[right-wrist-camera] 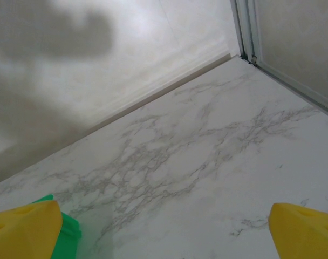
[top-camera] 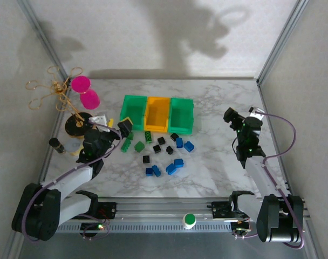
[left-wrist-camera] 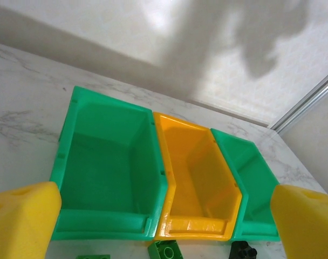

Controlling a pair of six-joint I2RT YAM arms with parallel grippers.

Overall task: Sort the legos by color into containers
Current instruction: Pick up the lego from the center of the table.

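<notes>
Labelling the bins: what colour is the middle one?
The middle bin is orange-yellow, clearest in the left wrist view.

I read no writing, label, brand, number or sign anywhere: the containers (left-wrist-camera: pixel 107 229), the legos (top-camera: pixel 156 171) and the counter (top-camera: pixel 218 162) all looked plain to me.
</notes>
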